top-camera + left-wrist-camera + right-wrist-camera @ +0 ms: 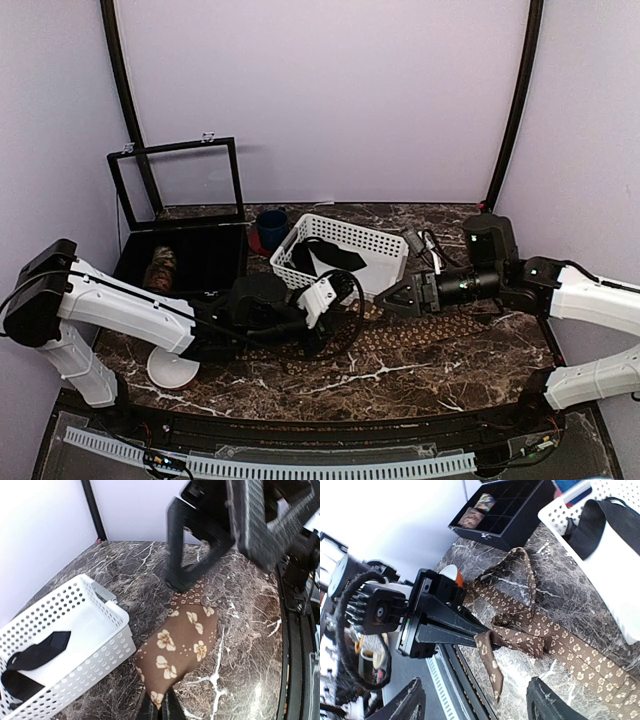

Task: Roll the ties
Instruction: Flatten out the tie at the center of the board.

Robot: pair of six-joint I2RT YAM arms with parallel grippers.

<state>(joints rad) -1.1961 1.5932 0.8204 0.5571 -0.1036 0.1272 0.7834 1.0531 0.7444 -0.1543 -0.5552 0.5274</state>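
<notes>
A dark brown tie (440, 335) with a tan flower pattern lies stretched across the marble table (400, 385). My left gripper (161, 702) is shut on the tie's end (185, 640). In the right wrist view the left gripper (487, 637) holds that end lifted, and a short tail (495, 672) hangs down from it. My right gripper (475, 705) is open just in front of the left one, with nothing between its fingers (555, 702). From above, the left gripper (335, 300) and the right gripper (388, 298) meet at the table's middle. Two rolled ties (472, 517) sit in the black box (520, 510).
A white perforated basket (385, 245) holding a black cloth item (335, 258) stands behind the grippers. The open black box (215, 262) is at the back left, with a blue cup (270, 225) between it and the basket. A white round object (172, 370) lies near the left arm.
</notes>
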